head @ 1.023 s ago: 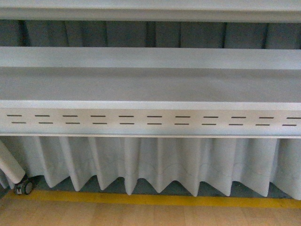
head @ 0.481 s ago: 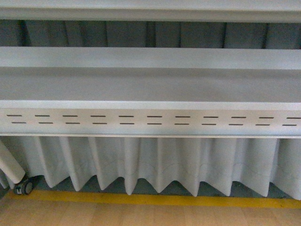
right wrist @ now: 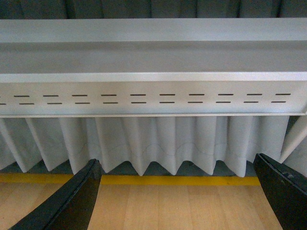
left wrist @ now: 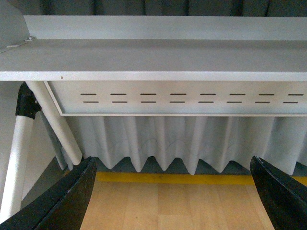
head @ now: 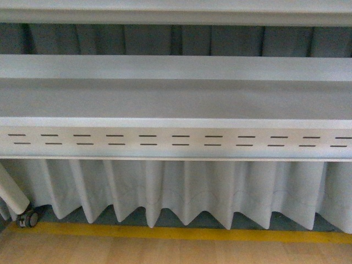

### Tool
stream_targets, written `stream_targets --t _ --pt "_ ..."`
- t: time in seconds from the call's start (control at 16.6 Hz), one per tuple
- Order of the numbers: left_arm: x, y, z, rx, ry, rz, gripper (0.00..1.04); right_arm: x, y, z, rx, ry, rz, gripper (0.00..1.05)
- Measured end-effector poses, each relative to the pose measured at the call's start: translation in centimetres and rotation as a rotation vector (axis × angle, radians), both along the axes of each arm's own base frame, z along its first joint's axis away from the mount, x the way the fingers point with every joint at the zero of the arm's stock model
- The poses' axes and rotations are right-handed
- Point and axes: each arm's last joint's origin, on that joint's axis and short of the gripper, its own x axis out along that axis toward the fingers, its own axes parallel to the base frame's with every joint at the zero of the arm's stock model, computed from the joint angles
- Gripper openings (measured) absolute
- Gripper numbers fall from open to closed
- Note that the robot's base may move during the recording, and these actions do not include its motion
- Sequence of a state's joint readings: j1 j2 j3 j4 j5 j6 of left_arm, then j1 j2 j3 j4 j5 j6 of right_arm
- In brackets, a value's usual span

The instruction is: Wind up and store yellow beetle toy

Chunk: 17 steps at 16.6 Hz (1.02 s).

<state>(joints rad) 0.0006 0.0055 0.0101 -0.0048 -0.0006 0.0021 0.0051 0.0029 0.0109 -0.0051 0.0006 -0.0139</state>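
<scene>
The yellow beetle toy shows in none of the three views, so where it lies, which way its nose points and how its long axis runs cannot be told.

In the left wrist view the left claw [left wrist: 172, 165] stands wide open. Its two dark fingers [left wrist: 67, 201] sit far apart at the picture's lower corners, with only floor and curtain between them. The right claw [right wrist: 177, 160] is spread just as wide in its own wrist view and grips nothing.

Both claws face the front edge of a pale grey desk [head: 176, 102]. Its front panel [head: 176, 140] carries two rows of short dark slots. A pleated grey curtain [head: 187, 192] hangs below the panel, down to a yellow line [head: 181, 234] on the wooden floor [head: 165, 254]. At the front view's lower left, a slanted white leg [head: 11, 192] ends near a small caster wheel [head: 28, 219].
</scene>
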Motion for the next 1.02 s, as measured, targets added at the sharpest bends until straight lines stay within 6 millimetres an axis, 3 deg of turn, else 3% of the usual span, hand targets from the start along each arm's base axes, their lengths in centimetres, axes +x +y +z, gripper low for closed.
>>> stream_targets --t 1.02 --pt "0.0 0.0 0.01 0.0 -0.001 0.0 0.98 0.0 0.0 0.01 0.0 -0.002 0.0 0.98"
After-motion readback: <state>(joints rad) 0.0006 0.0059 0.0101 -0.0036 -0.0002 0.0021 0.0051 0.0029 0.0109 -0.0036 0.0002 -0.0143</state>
